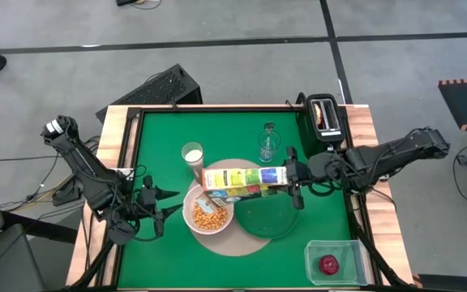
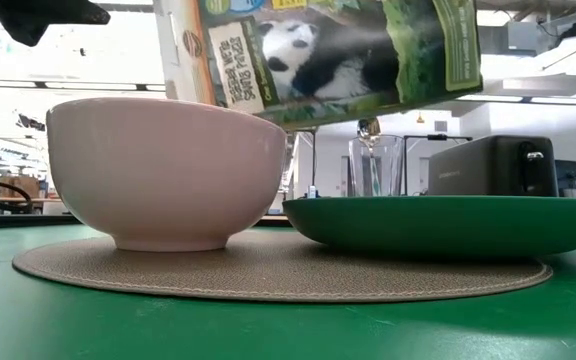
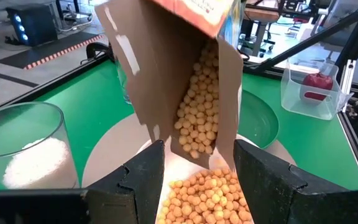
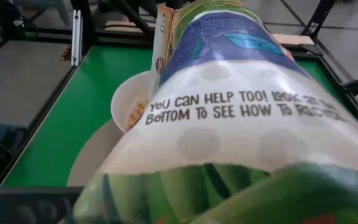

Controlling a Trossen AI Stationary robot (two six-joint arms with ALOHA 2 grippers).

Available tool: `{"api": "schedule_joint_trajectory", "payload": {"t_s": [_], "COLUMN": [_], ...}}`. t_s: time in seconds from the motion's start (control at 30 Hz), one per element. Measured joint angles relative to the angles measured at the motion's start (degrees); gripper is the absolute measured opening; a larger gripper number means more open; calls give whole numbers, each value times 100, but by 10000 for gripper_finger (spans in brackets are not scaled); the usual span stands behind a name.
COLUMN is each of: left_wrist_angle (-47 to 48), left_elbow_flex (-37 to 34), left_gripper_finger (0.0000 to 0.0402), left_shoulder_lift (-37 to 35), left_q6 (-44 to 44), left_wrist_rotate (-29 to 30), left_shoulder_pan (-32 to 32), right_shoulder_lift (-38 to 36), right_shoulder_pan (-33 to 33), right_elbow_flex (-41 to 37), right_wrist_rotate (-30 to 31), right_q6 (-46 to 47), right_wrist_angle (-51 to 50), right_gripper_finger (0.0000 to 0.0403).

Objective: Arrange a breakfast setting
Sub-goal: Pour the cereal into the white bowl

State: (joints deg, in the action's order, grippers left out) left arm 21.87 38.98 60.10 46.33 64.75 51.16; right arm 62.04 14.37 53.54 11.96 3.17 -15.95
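Note:
A cereal box (image 1: 242,180) printed with a panda lies nearly level above the white bowl (image 1: 209,215), its open end (image 3: 194,130) tipped down over the bowl. Round yellow cereal (image 3: 210,193) lies in the bowl. The bowl and the dark-green plate (image 1: 270,217) rest on the round tan mat (image 2: 278,265). My right gripper (image 1: 292,180) is shut on the box. My left gripper (image 1: 159,208) is open just left of the bowl and touches nothing. The spoon stands in the clear glass. My right gripper holds the cereal box by its closed end (image 1: 280,175), pinched between the two fingers, which come level from the table's right side. The box is lifted clear above bowl and plate, its open end slanting down. In the right wrist view the box hides the fingers.
A small glass with white contents (image 1: 191,154) and a clear glass (image 1: 268,144) stand behind the mat. The black toaster (image 1: 324,113) holds bread at the far right corner. A red apple (image 1: 328,264) lies in a clear tub (image 1: 335,261) at the near right.

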Motion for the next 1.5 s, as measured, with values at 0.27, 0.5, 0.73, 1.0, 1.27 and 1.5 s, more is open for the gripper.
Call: {"api": "schedule_joint_trajectory", "payload": {"t_s": [0.27, 0.5, 0.73, 1.0, 1.27, 1.5], "left_wrist_angle": [0, 0, 0, 2, -23, -173], "left_elbow_flex": [0, 0, 0, 0, 0, 0], "left_gripper_finger": [178, 178, 178, 178, 178, 178], "left_shoulder_lift": [0, 0, 0, 0, 0, 0], "left_q6": [1, 9, 22, 0, -2, -7], "left_wrist_rotate": [4, 9, 13, 58, 115, 255], "left_shoulder_pan": [0, 0, 0, 0, 0, 0], "right_shoulder_lift": [0, 41, 63, -92, -660, -984], "right_shoulder_pan": [-2, -66, -66, -66, -66, -66], "right_elbow_flex": [0, 0, -2, -45, -952, -1830], "right_wrist_rotate": [-1, 9, 3, -7, -207, -211], "right_q6": [-32, -18, -58, -39, 185, 291], "right_wrist_angle": [-22, -174, -78, 33, 1017, 2251], "right_gripper_finger": [191, 181, 181, 181, 180, 180]}}
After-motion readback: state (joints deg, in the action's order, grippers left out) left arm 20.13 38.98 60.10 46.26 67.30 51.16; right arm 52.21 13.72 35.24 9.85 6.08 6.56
